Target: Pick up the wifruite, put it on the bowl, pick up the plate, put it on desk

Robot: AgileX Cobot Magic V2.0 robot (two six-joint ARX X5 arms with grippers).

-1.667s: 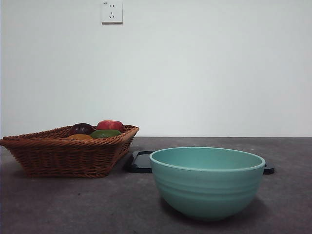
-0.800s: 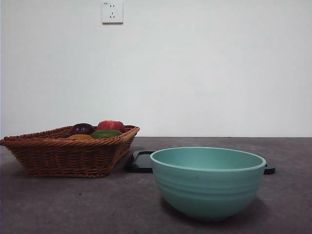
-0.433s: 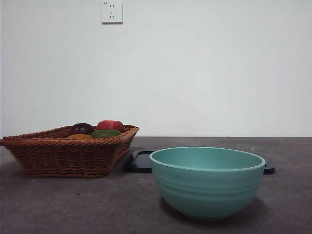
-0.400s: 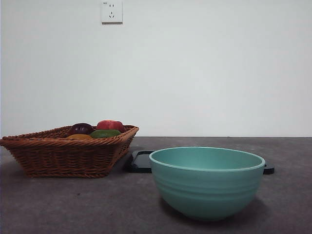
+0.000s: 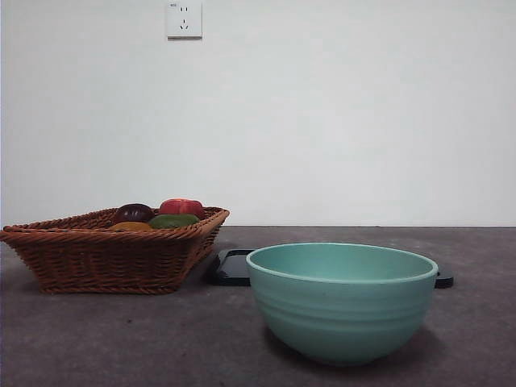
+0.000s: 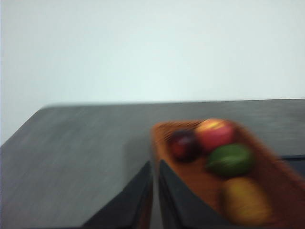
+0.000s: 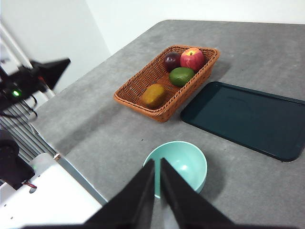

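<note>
The wifruite [image 7: 153, 95], a brownish-orange oval, lies in a wicker basket [image 7: 133, 90] beside a green, a red and a dark purple fruit. In the front view only its top [image 5: 131, 226] shows over the basket's rim. It shows blurred [image 6: 245, 200] in the left wrist view. The mint-green bowl [image 5: 343, 302] stands alone on the desk [image 5: 121, 339], near the front. A dark flat plate [image 7: 248, 117] lies behind it. My left gripper [image 6: 155, 167] is shut, short of the basket's end. My right gripper [image 7: 157, 162] is shut, high above the bowl [image 7: 178, 162].
The basket [image 5: 113, 258] stands at the left of the desk, the plate's edge [image 5: 234, 268] right beside it. Black equipment with a green light [image 7: 28, 81] sits off the desk's edge. A white wall with a socket [image 5: 184, 19] closes the back.
</note>
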